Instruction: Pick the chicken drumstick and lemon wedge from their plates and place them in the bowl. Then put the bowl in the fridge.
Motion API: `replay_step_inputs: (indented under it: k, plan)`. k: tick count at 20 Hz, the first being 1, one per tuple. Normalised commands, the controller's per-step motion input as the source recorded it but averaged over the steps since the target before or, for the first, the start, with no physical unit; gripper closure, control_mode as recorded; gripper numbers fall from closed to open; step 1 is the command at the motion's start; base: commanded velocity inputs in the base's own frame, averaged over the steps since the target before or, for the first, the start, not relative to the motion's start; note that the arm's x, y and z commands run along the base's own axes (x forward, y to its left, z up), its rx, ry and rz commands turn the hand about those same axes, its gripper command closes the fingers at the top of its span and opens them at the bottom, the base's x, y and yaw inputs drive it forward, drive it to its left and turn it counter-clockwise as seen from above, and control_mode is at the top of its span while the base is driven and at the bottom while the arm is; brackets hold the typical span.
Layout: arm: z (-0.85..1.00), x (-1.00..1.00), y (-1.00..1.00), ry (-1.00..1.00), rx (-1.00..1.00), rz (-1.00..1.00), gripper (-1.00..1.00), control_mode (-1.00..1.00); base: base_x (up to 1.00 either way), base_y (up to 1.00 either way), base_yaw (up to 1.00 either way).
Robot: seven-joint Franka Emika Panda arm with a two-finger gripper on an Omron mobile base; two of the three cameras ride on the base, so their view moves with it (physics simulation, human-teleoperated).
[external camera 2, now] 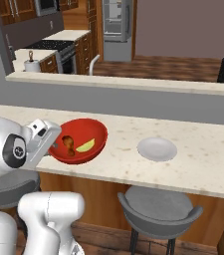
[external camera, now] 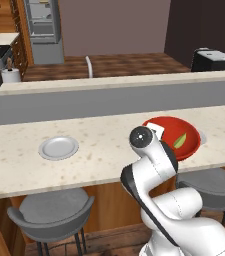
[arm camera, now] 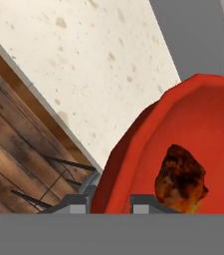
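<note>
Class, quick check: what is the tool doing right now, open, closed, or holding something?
Tool: closed on the rim of the red bowl, one finger inside, one outside.

The speckled cream desk point(external camera: 99, 150) carries a round light-grey plate point(external camera: 58, 147), lying flat and bare toward its left in the left base view. Well apart to the right, near the front edge, is a glossy red bowl point(external camera: 184, 131).
</note>
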Motion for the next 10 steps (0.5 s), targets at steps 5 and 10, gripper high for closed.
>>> replay_step_inputs:
  k: [5, 10]
  plan:
    - [0.00, 0.00, 0.00, 0.00, 0.00, 0.00, 1.00, -1.00, 0.00, 0.00, 0.00]
    - [0.00, 0.00, 0.00, 0.00, 0.00, 0.00, 1.00, 1.00, 0.00, 0.00, 0.00]
